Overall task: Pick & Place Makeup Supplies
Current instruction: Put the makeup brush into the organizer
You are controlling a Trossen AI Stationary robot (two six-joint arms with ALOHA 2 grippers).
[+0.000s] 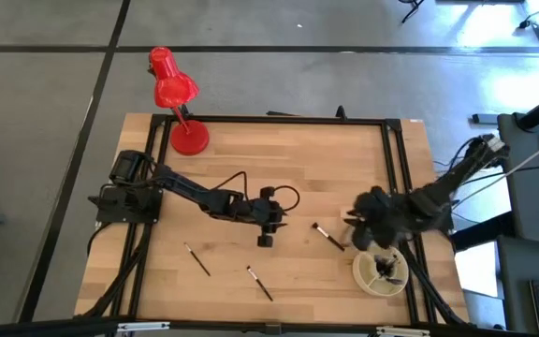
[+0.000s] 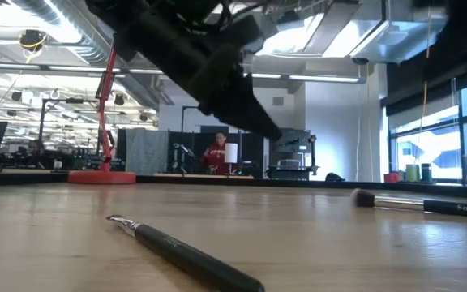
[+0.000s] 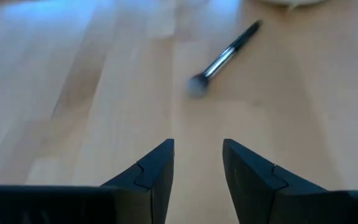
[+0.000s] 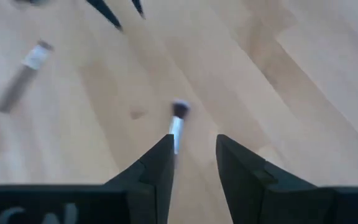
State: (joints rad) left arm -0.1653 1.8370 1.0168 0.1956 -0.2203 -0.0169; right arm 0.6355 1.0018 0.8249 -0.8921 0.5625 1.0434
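Note:
Three slim dark makeup brushes lie flat on the wooden table: one [image 1: 196, 259] at the near left, one [image 1: 259, 283] near the front edge, one [image 1: 328, 236] right of centre. My left gripper [image 1: 266, 240] hovers open at the table's middle, and that third brush [image 3: 225, 55] lies ahead of its fingers [image 3: 197, 180]. My right gripper [image 1: 354, 225] hangs open above the same brush [image 4: 178, 121], whose handle end is hidden behind one finger. A cream bowl [image 1: 361, 271] at the near right holds more brushes.
A red desk lamp [image 1: 176, 94] stands at the table's far left corner. A black frame [image 1: 391, 168] runs round the tabletop. In the low view one brush [image 2: 185, 255] lies close in front and another [image 2: 420, 203] to the right. Bare wood lies between the brushes.

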